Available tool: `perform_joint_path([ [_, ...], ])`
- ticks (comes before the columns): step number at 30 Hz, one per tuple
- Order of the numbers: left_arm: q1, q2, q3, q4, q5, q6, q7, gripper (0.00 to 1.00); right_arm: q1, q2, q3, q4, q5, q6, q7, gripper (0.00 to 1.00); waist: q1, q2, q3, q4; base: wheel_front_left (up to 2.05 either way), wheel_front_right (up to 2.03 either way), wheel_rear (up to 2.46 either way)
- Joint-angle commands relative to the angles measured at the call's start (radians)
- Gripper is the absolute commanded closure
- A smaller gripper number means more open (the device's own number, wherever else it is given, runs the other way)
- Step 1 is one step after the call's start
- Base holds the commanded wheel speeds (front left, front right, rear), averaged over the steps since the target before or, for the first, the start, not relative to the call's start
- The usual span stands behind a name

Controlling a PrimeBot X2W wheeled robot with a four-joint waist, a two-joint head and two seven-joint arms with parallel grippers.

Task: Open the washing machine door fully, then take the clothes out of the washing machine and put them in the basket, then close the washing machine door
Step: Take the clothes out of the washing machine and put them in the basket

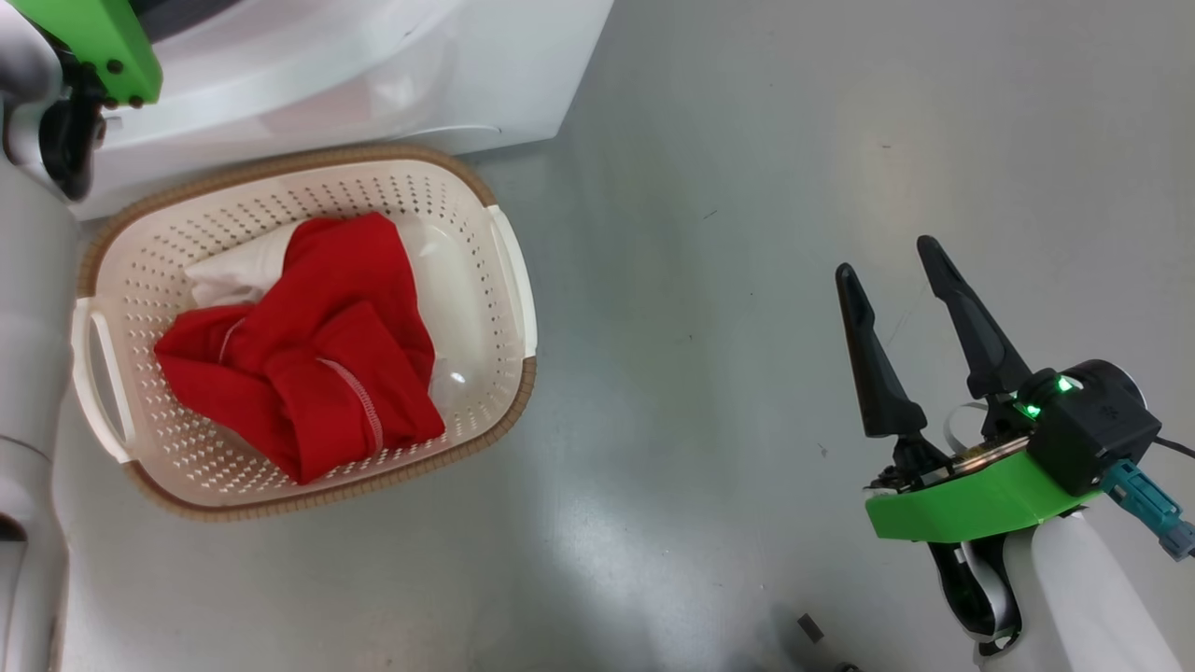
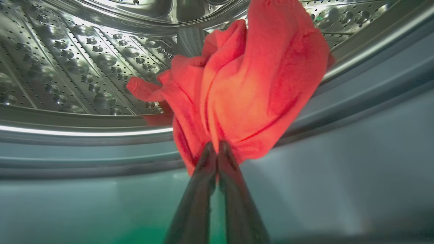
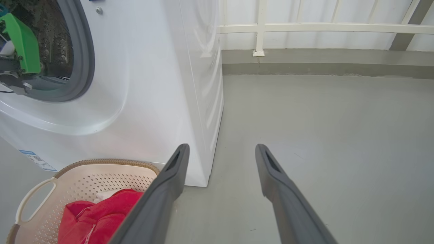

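Inside the steel drum of the washing machine (image 3: 162, 84), my left gripper (image 2: 216, 146) is shut on a red garment (image 2: 244, 88), pinching its lower fold near the grey gasket. A second bundle of red and white clothes (image 1: 317, 345) lies in the cream basket (image 1: 509, 271) on the floor in front of the washing machine (image 1: 373, 75); the same clothes (image 3: 95, 217) and basket (image 3: 101, 169) appear in the right wrist view. My right gripper (image 1: 901, 285) hovers open over bare floor to the right of the basket, holding nothing. The washing machine door is out of view.
The left arm's green wrist bracket (image 3: 23, 44) reaches into the drum opening. Grey floor (image 1: 747, 187) stretches right of the washing machine. A white railing (image 3: 305, 28) and a low ledge run along the far wall.
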Motion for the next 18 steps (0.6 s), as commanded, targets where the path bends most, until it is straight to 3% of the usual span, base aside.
perform_joint_path([
  [1,-0.016,0.046,0.004,-0.016,0.001,0.0,0.006,1.0,0.008,-0.007,0.022,-0.025,0.007,0.005,-0.006,0.0,-0.0001,0.0,0.0,-0.001,0.0,0.0,0.0],
  [4,-0.017,0.049,-0.001,-0.013,-0.001,-0.004,0.011,1.0,0.006,-0.007,0.025,-0.025,0.01,0.005,-0.006,0.0,-0.0001,0.0,-0.001,-0.002,0.0,0.0,0.0],
  [9,-0.023,0.053,-0.015,-0.022,0.009,0.009,-0.06,1.0,0.001,-0.007,0.028,-0.02,0.012,0.005,-0.006,0.0,-0.0001,0.0,-0.002,0.001,0.0,0.0,0.0],
  [18,0.0,0.055,-0.021,-0.03,-0.001,-0.008,-0.152,1.0,-0.001,-0.007,0.03,-0.012,0.015,0.005,-0.006,0.0,-0.0001,0.0,-0.02,0.015,0.0,0.0,0.0],
])
